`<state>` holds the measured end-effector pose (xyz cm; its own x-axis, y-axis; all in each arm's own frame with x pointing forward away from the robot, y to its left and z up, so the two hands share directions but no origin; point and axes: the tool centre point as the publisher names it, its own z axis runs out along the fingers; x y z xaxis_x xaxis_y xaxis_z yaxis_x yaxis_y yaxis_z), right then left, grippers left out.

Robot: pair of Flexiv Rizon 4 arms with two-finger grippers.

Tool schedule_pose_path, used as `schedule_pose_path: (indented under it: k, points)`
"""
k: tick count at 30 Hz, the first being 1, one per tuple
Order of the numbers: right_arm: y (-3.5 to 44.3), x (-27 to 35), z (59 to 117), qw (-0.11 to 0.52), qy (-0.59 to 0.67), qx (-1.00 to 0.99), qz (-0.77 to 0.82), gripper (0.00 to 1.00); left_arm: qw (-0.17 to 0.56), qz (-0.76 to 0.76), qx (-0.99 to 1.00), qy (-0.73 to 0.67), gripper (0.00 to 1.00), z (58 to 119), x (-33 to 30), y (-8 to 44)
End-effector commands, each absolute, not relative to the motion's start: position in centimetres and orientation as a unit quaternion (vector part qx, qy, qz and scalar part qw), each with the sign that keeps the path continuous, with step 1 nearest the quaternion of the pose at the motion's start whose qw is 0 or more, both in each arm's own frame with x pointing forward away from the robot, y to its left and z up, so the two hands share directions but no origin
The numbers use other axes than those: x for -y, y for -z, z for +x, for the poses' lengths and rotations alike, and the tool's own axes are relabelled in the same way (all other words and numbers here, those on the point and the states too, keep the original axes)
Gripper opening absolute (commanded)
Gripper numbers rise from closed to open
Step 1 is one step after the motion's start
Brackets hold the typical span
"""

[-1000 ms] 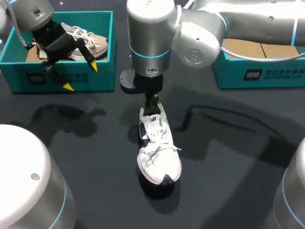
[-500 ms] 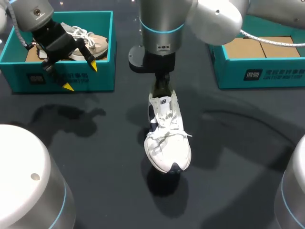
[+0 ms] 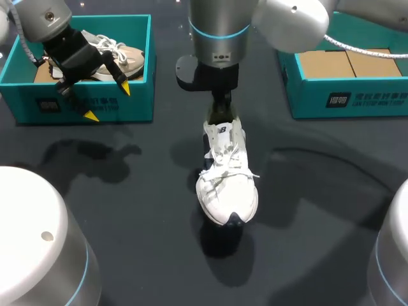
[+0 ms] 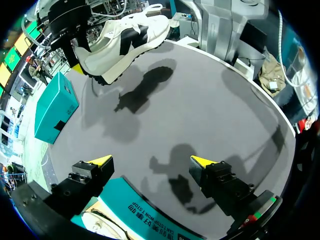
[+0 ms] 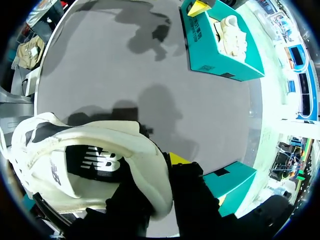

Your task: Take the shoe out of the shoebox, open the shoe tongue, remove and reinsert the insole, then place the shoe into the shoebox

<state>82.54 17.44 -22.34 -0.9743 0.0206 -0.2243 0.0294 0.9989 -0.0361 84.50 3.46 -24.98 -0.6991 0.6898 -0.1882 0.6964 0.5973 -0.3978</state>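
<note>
The white shoe (image 3: pixel 227 182) hangs clear of the tabletop (image 3: pixel 127 204). Its heel collar is clenched between the fingers of the right pincer (image 3: pixel 220 120), and its toe stretches away below, laces loose. Two teal boxes flank that pincer. The right shoebox (image 3: pixel 344 99), just beside it, holds brown cardboard (image 3: pixel 331 64). The left shoebox (image 3: pixel 83 105) stands farther off on the other side. The left pincer (image 3: pixel 108 102) hangs over the left shoebox's front wall, fingers spread and grasping nothing. Just behind it, a second, beige shoe (image 3: pixel 121 54) lies inside that box. In all: two shoes, two shoeboxes, two pincers.
</note>
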Motion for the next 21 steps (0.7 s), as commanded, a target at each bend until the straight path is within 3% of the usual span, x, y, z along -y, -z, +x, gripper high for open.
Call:
schedule_pose_path:
  k: [1, 8, 21]
  points:
    - [19.9, -17.3, 83.4, 0.103, 0.032, -0.994, 0.017, 0.0, 0.007, 0.388, -0.894, 0.225, 1.0, 84.5, -3.5, 25.0]
    - [17.9, -14.5, 86.7, 0.101, 0.044, -0.994, 0.019, 0.0, 0.007, 0.388, -0.894, 0.225, 1.0, 84.5, -3.5, 25.0]
    - [14.9, -3.4, 95.2, 0.126, 0.07, -0.99, 0.008, 0.0, 0.007, 0.388, -0.894, 0.225, 1.0, 84.5, -3.5, 25.0]
